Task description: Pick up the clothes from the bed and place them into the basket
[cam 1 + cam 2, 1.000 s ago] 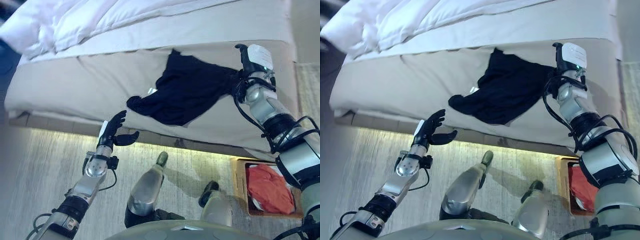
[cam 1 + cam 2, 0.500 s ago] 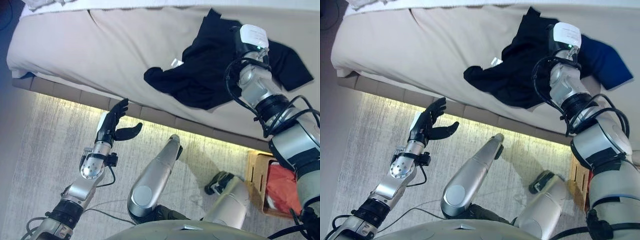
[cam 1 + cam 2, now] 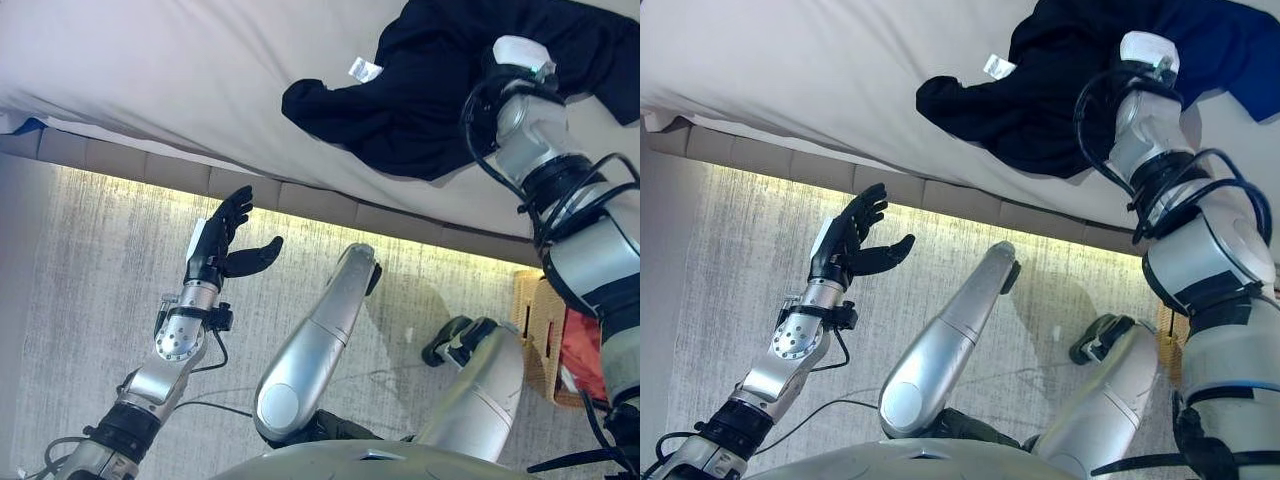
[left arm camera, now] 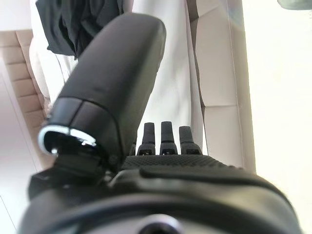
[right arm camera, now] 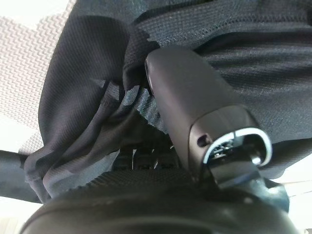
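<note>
A black garment [image 3: 400,110] with a white tag lies crumpled on the beige bed [image 3: 150,80] near its front edge. My right arm reaches up onto it. In the right wrist view my right hand [image 5: 190,102] has its thumb pressed into the black cloth [image 5: 87,87], and folds are bunched between thumb and fingers. My left hand [image 3: 218,245] is open and empty, raised over the floor below the bed's edge; it also shows in the left wrist view [image 4: 185,185]. The wicker basket [image 3: 540,310] stands on the floor at the right.
The basket holds a red cloth [image 3: 585,345]. The bed's padded base [image 3: 300,205] runs across above a lit strip of the grey carpet [image 3: 80,300].
The camera has tilted down, so the bed sits higher in the picture. My right hand has moved from the black garment's right edge onto its middle. The left hand stays open.
</note>
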